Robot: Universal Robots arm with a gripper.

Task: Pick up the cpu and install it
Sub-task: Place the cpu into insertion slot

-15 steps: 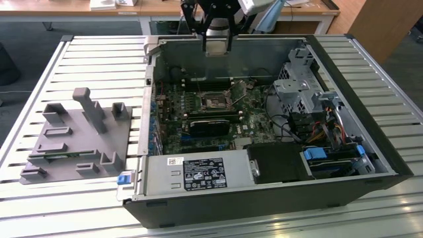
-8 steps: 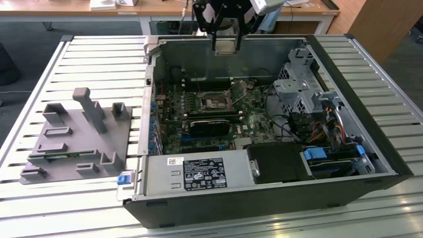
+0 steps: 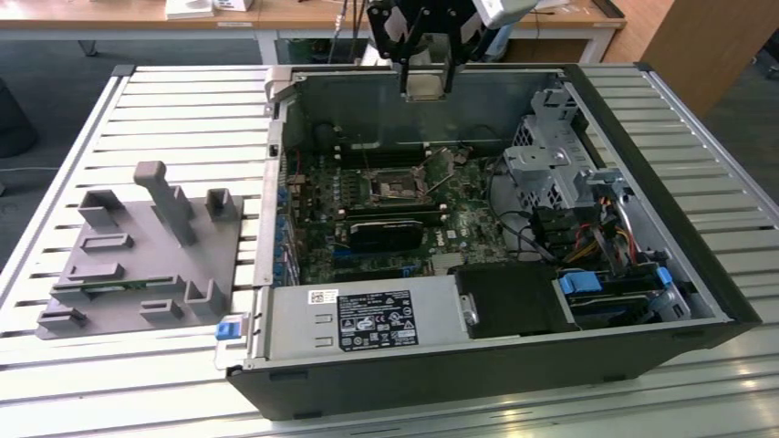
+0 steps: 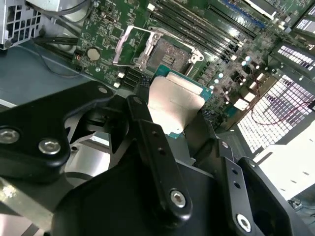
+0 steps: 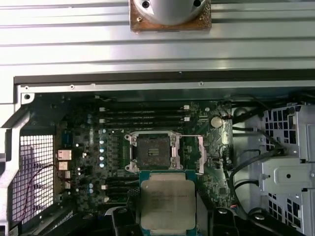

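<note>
Seen in the exterior view, the cpu (image 3: 426, 88) is pinched between the fingers of the pincer (image 3: 426, 83) and held in the air over the open computer case (image 3: 487, 383), which is laid on its side on the slatted bench (image 3: 182, 109). The motherboard (image 3: 457, 205) is spread out below the pincer, its socket (image 3: 392, 190) well apart from the chip. A grey tray (image 3: 134, 255) is set on the bench beside the case, far off to the exterior view's left of the pincer. In the second wrist view, the black fingers (image 4: 152, 142) are pressed against two opposite edges of the cpu (image 4: 174, 101), whose silvery top and green rim are turned to the camera. The socket (image 4: 170, 56) is seen beyond the pincer's tips, with its metal frame (image 4: 130, 46) swung open. In the first wrist view, the cpu (image 5: 167, 204) is gripped at both sides by the pincer (image 5: 168, 221), and the uncovered socket (image 5: 152, 150) is seen just past the chip, untouched by it.
</note>
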